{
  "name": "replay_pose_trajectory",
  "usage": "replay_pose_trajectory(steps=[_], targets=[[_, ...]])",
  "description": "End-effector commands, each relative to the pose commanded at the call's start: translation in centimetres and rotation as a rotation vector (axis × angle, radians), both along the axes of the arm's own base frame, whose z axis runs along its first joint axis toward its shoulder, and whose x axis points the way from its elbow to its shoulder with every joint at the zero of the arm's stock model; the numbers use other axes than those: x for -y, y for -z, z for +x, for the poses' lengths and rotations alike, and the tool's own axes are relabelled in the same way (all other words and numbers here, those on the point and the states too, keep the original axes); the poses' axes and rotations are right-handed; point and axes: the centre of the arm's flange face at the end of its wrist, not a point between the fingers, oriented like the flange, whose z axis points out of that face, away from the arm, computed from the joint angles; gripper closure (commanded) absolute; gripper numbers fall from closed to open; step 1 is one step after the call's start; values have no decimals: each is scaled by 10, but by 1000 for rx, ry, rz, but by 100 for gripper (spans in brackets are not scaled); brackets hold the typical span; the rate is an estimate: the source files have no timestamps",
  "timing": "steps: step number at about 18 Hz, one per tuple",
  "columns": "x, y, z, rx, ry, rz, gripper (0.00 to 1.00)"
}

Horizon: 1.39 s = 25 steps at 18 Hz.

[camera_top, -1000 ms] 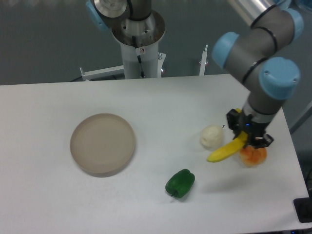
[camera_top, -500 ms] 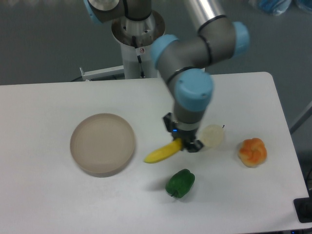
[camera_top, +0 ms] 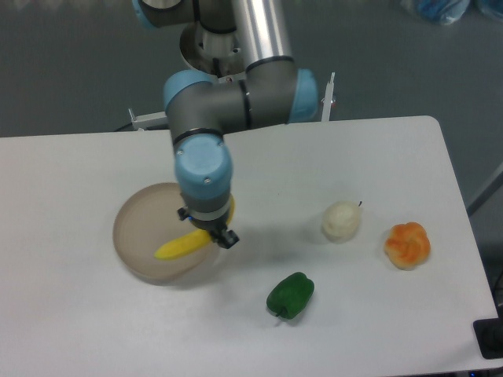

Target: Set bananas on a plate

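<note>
Fixed overhead view of the white bench (camera_top: 330,157). The tool (camera_top: 208,232) is positioned over the right portion of the plate (camera_top: 137,216), a round beige-tan dish at bench left, with its fingers clamped on the banana (camera_top: 182,245). The banana projects from the tool toward the lower left, its free yellow end lying over the plate's interior; a short section shows on the tool's upper right side. Whether the fruit touches the plate surface cannot be determined. To the right, well apart from the plate: a green pepper (camera_top: 290,295) near the front edge, a pale whitish rounded item (camera_top: 340,221), and an orange lobed fruit (camera_top: 407,244) just beside it.
</note>
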Motion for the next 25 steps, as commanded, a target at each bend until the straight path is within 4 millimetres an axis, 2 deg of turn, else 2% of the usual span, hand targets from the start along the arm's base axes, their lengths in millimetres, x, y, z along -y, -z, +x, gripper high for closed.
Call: replay_pose_trajectory(steps=[3, 7, 8, 9, 11, 12, 13, 17, 19, 23, 25], targets=[[9, 19, 16, 10, 18, -26, 97], [1, 41, 31, -5, 7, -11, 93], [-2, 46, 31, -6, 9, -9, 86], [-5, 45, 31, -6, 11, -3, 70], [-6, 46, 31, -5, 17, -4, 57], [-7, 46, 32, -7, 19, -2, 31], [-7, 45, 31, -8, 15, 0, 0], [-14, 22, 24, -31, 15, 51, 0], [-26, -3, -10, -76, -25, 114, 0], [-23, -39, -86, -156, -131, 164, 0], [1, -70, -152, -188, -215, 209, 0]])
